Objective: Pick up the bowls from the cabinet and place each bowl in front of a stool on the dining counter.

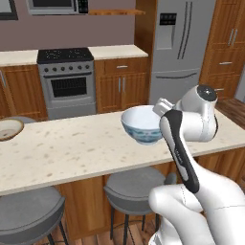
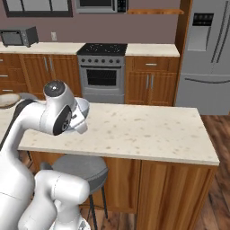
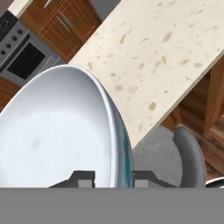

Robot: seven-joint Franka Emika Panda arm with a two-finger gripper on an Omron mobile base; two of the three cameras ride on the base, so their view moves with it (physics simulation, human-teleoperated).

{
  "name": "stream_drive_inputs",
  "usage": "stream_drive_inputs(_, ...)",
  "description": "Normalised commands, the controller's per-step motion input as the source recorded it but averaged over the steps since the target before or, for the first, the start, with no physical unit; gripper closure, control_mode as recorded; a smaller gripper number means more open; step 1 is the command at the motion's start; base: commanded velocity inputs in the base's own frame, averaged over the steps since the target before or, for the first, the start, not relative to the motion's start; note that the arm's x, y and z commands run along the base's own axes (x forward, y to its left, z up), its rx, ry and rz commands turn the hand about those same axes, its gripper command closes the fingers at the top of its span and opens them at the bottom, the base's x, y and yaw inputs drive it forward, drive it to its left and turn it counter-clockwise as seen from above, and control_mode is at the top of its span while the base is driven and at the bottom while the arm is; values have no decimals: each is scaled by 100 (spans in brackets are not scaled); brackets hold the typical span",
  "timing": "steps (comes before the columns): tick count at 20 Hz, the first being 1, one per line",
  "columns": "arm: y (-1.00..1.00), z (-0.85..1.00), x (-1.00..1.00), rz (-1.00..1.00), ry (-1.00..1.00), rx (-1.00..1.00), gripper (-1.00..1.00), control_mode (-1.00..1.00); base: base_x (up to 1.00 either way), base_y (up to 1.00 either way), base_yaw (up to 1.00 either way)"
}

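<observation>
Right now my gripper is pinching the rim of the white bowl, one finger inside it and one finger outside. In the hand view the rim sits between the two dark fingertips, and I can see a blue-green stripe on the outside wall of the bowl.

From the left base view the white bowl is up in the air, just above the long counter, close to its near edge. Its blue pattern shows on the low part of its side. I cannot tell if the bottom touches the stone top.

A grey stool stands on the floor under the near edge of the counter, just below the bowl. Another grey stool is further left.

The cream bowl with the tan rim sits on the counter far to the left, well apart from the white bowl.

Far behind the counter I see a stove and a grey fridge to its right.
</observation>
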Motion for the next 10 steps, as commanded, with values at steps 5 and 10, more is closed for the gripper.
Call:
stream_drive_inputs(5,0,-24,31,0,0,0,100,-100,0,0,0)
stream_drive_inputs(10,0,-23,12,0,0,0,100,-100,0,0,0)
